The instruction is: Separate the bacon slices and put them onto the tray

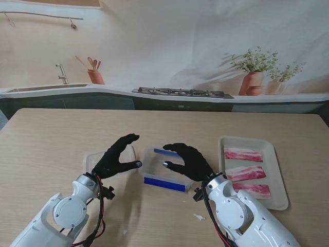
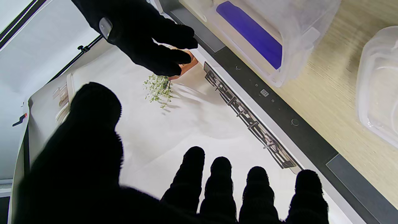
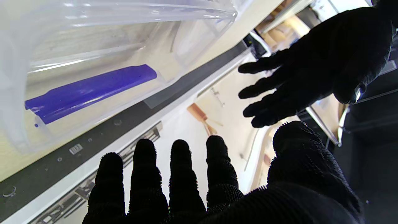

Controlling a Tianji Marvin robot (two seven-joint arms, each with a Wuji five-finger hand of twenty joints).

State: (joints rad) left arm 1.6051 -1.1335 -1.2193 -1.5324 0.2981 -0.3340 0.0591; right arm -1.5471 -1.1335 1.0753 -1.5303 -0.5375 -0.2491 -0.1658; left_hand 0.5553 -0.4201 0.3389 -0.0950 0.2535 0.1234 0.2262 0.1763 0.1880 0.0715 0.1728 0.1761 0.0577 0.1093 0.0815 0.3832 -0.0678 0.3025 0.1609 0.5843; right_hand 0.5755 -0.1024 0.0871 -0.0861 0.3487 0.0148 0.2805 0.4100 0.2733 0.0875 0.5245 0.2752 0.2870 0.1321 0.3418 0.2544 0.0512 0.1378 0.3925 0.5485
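A white foam tray [image 1: 275, 170] lies on the table to my right with three bacon slices on it, set apart: one far [image 1: 242, 154], one in the middle [image 1: 238, 173], one near [image 1: 253, 190]. A clear plastic box with blue clips [image 1: 163, 182] stands between my hands and looks empty; its blue clip [image 2: 248, 32] also appears in the left wrist view and again [image 3: 90, 90] in the right wrist view. My left hand [image 1: 117, 157] hovers open beside the box. My right hand [image 1: 188, 161] hangs open over the box's right end. Neither hand holds anything.
A clear lid [image 1: 92, 160] lies on the table under my left hand; its edge [image 2: 377, 84] shows in the left wrist view. A small white scrap [image 1: 198, 217] lies near my right forearm. The counter with hob [image 1: 182, 92], sink and plant pots runs behind the table.
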